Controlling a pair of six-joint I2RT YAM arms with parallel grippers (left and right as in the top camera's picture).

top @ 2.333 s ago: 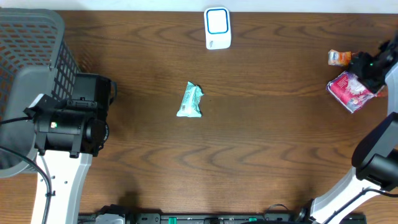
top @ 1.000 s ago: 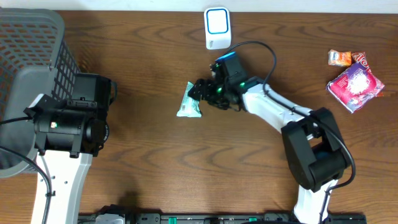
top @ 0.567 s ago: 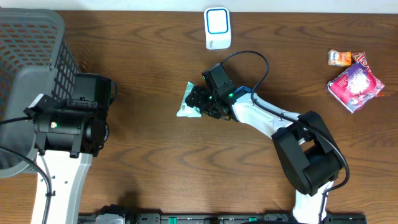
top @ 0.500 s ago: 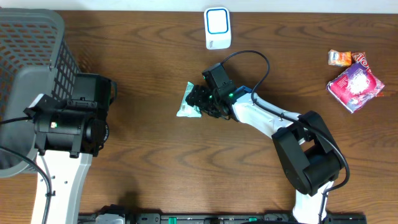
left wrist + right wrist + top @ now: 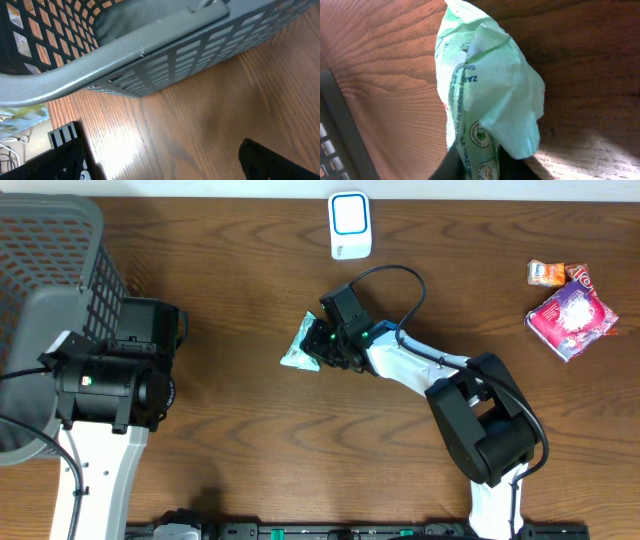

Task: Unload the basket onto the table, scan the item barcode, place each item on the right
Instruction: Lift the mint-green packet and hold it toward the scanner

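The item is a pale green plastic packet with printed text, lying near the middle of the wooden table. My right gripper is at its right end, shut on it. In the right wrist view the packet fills the middle of the frame, its lower end pinched between the dark fingers. No barcode shows on the visible side. The white scanner stands at the table's back edge. My left gripper is open over bare wood beside the basket, holding nothing.
A grey mesh basket stands at the far left, close above the left gripper, where its wall shows. A pink packet and a small orange packet lie at the far right.
My right arm has swung from the far right to the green packet and its jaws have shut on it. The packet has shifted slightly left. The left arm has not moved.
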